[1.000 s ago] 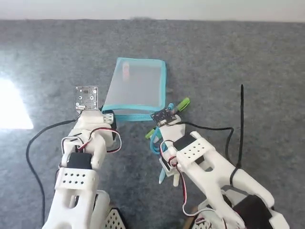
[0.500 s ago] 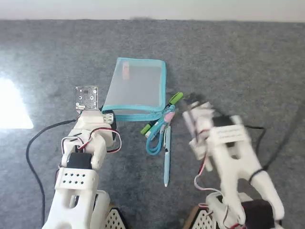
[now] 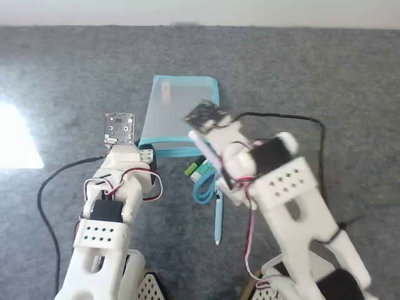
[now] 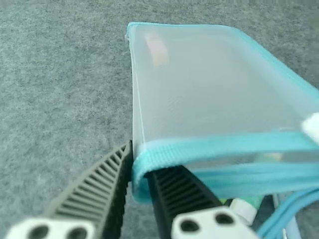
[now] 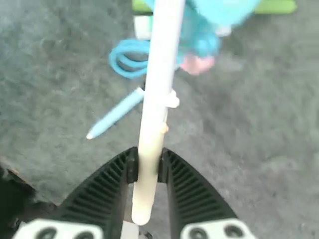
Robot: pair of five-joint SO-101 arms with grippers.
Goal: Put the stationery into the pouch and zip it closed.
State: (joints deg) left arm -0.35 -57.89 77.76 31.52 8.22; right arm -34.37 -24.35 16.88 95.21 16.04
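Grey felt top (image 3: 325, 81), pale wall (image 3: 200, 11).
Wall strip runs along 12 o'clock edge; bright glare (image 3: 12, 140) w/ soft edges at 9 o'clock.

My gripper (image 5: 147, 167) grips a white pen (image 5: 158, 84), with one jaw pressed at each side of its barrel. Past it, on the grey table (image 5: 259, 129), lie a light blue pen (image 5: 115, 114), a blue cord loop (image 5: 124, 57) and a blurred pink thing (image 5: 195, 63).
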